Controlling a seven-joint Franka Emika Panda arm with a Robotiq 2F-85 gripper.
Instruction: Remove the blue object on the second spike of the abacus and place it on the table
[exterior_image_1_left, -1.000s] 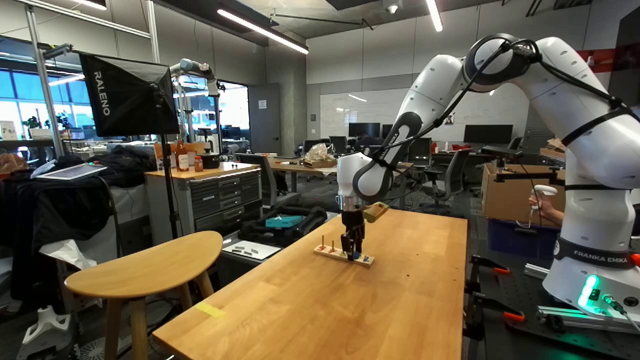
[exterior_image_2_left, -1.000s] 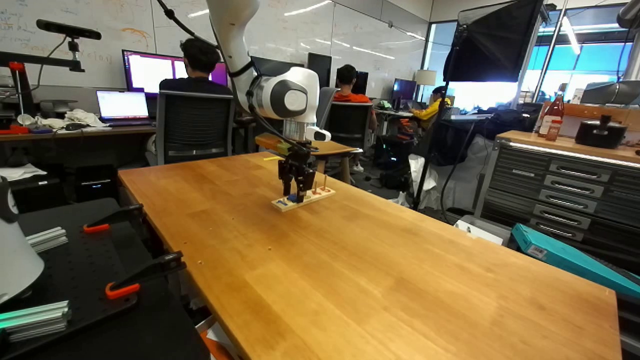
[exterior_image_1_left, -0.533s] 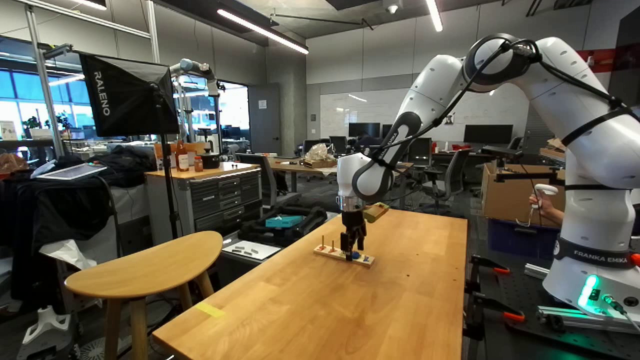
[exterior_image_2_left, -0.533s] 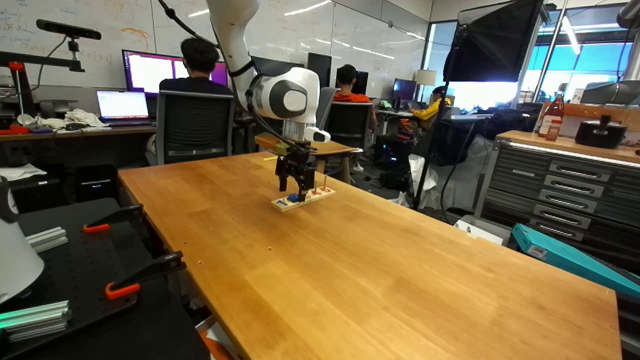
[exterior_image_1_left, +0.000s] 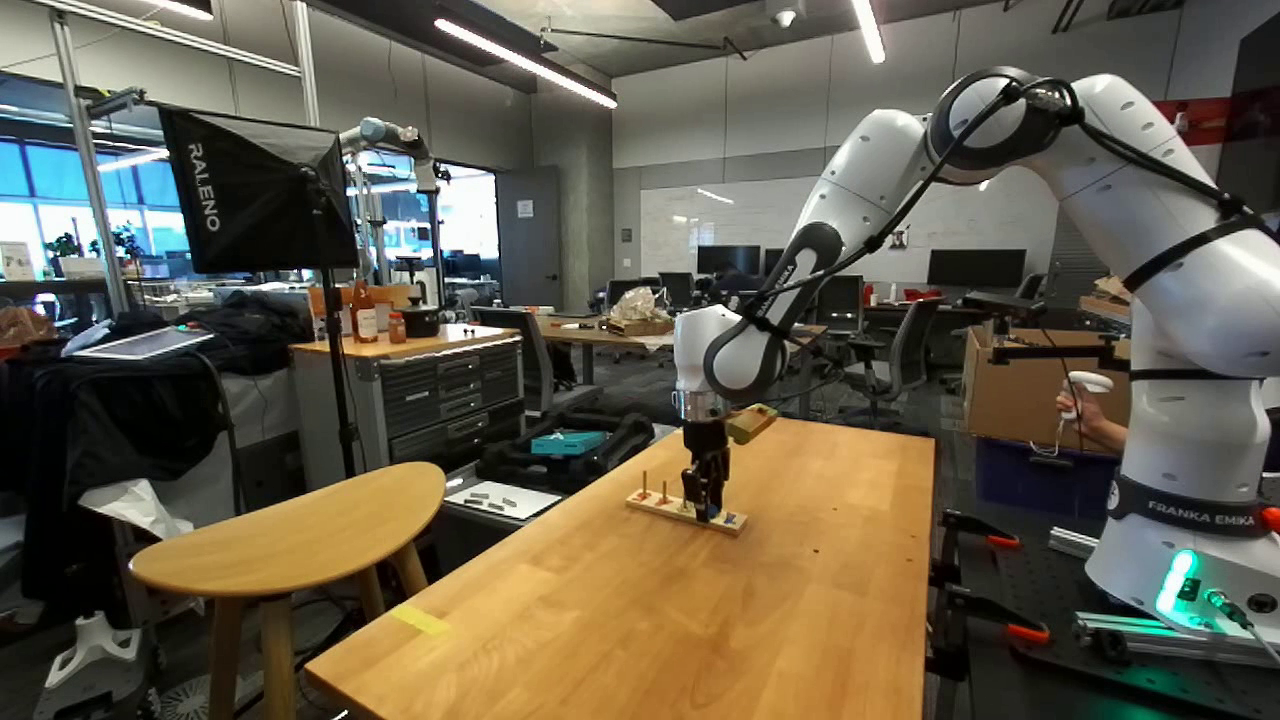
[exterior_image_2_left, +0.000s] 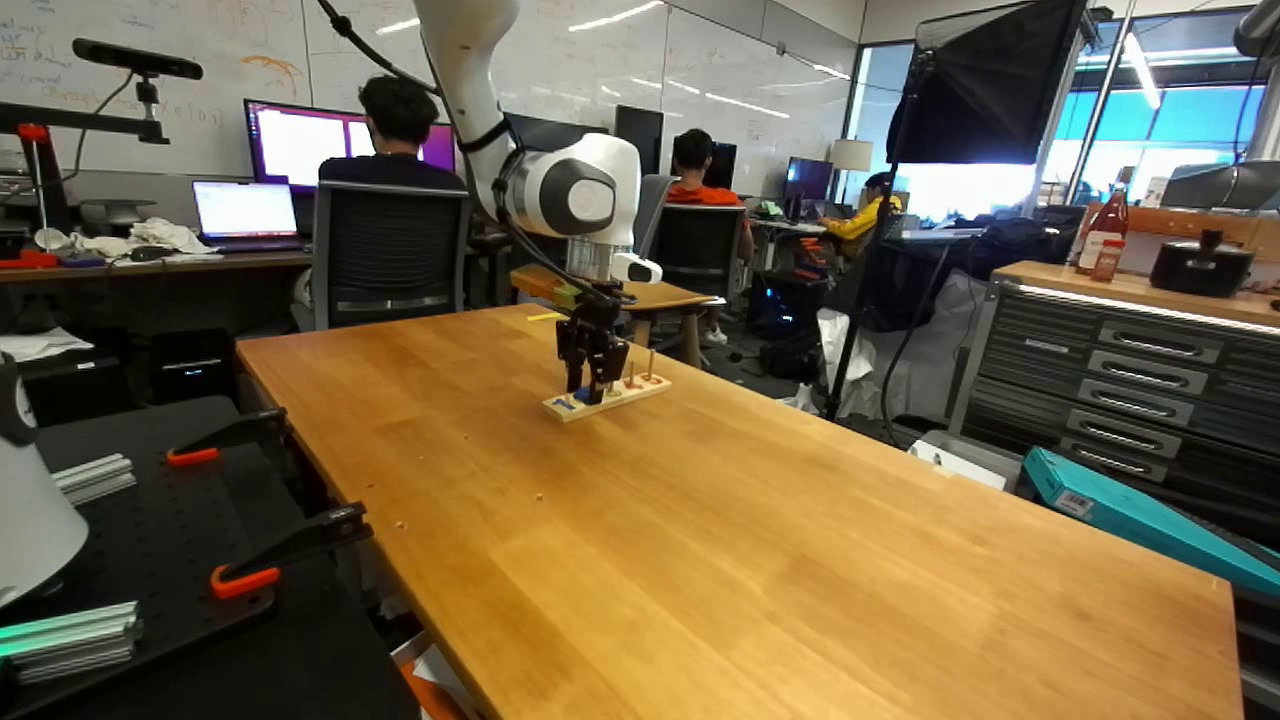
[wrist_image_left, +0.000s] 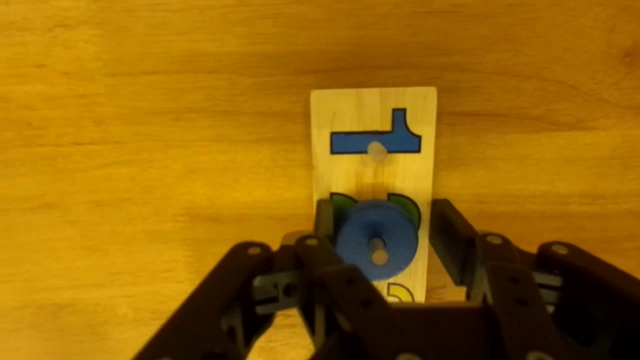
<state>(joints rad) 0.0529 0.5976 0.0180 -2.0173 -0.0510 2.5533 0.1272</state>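
Observation:
The abacus is a narrow wooden board (wrist_image_left: 345, 110) with upright spikes and painted numbers. It lies on the table in both exterior views (exterior_image_1_left: 668, 510) (exterior_image_2_left: 628, 398). The blue disc (wrist_image_left: 400, 245) sits around the second spike (wrist_image_left: 378, 254), over a green number, in the wrist view. The first spike (wrist_image_left: 377, 151), at the blue 1, is bare. My gripper (wrist_image_left: 385, 225) is over the board, partly open, its fingers on either side of the disc. The left finger is close to the disc; a clear gap shows at the right. In both exterior views the gripper (exterior_image_1_left: 709, 512) (exterior_image_2_left: 585, 395) partly hides the disc.
The abacus stands on a long wooden table (exterior_image_2_left: 760, 520). Thin spikes (exterior_image_1_left: 645, 485) rise at the board's far end. A wooden stool (exterior_image_1_left: 290, 520) stands beside the table. Orange-tipped clamps (exterior_image_2_left: 245, 582) sit beside the table's edge near the robot base.
The fingers spread wider about half a second ago and have now drawn closer together around the disc. The board has shifted very slightly. The arm has hardly moved.

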